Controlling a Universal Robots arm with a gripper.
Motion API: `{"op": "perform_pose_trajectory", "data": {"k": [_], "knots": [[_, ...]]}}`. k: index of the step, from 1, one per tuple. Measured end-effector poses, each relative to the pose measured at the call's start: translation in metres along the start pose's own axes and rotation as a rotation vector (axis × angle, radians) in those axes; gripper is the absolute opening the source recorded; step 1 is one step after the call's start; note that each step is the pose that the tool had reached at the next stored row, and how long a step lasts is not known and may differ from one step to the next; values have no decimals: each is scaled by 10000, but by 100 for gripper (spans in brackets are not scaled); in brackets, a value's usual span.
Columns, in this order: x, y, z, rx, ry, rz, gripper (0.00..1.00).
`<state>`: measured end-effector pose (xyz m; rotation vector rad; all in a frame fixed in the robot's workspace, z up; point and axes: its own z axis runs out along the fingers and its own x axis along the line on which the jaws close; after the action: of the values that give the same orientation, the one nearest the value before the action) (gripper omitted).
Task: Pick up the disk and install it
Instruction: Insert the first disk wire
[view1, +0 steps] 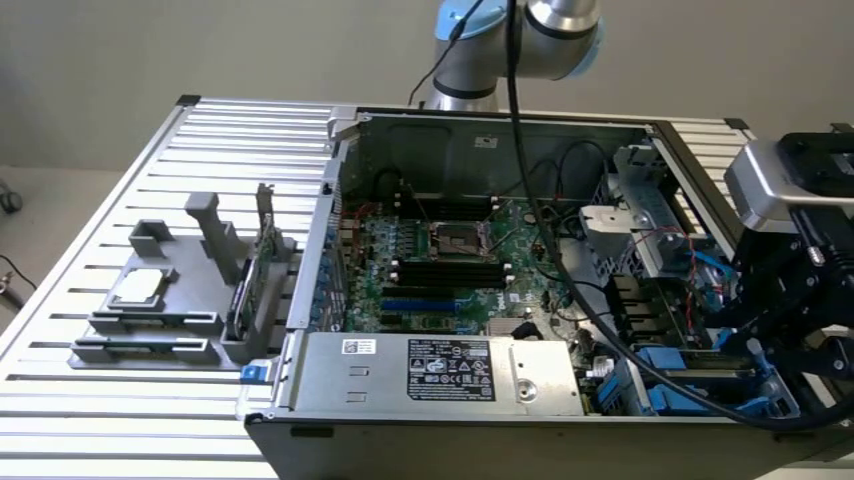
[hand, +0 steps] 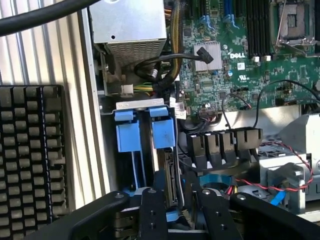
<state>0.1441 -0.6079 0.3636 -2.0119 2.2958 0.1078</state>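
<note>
Now | end effector (hand: 181, 194) parted around disk (hand: 170, 172) in case (view1: 467, 130) | slatted metal table (view1: 80, 420) | beige wall (view1: 200, 50)

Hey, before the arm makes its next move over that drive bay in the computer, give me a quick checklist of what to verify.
1. The gripper is over the drive bay of the open grey metal computer case: ok.
2. Its fingers stand apart: ok.
3. The disk, a flat hard drive in a bright blue plastic carrier, stands upright and edge-on between the fingers: ok.
4. The disk is fully seated in the bay: cannot tell.
5. The fingers are free of the disk: cannot tell.
6. The thick black cable draped across the case is clear of the bay: cannot tell.
</note>
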Motion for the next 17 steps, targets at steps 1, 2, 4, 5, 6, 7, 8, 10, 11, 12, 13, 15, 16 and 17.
{"op": "perform_pose_trajectory", "data": {"k": [1, 2, 4, 5, 6, 7, 8, 10, 11, 12, 13, 15, 16, 17], "knots": [[-1, 0, -10, 15, 0, 136, 31], [-2, 0, -21, 30, 0, 273, 31], [-5, 0, -45, 62, 2, 555, 31], [-6, 0, -57, 78, 3, 690, 31], [-8, 0, -68, 94, 2, 831, 31], [-9, 0, -80, 109, 2, 968, 31], [-10, 0, -92, 124, 3, 1104, 31], [-13, 0, -116, 155, 4, 1377, 31], [-14, 0, -128, 171, 5, 1515, 31], [-16, -1, -140, 186, 6, 1651, 31], [-17, -1, -152, 203, 6, 1801, 31], [-19, -1, -175, 234, 8, 2078, 31], [-21, -1, -186, 249, 8, 2217, 31], [-22, -1, -197, 265, 10, 2354, 31]]}}
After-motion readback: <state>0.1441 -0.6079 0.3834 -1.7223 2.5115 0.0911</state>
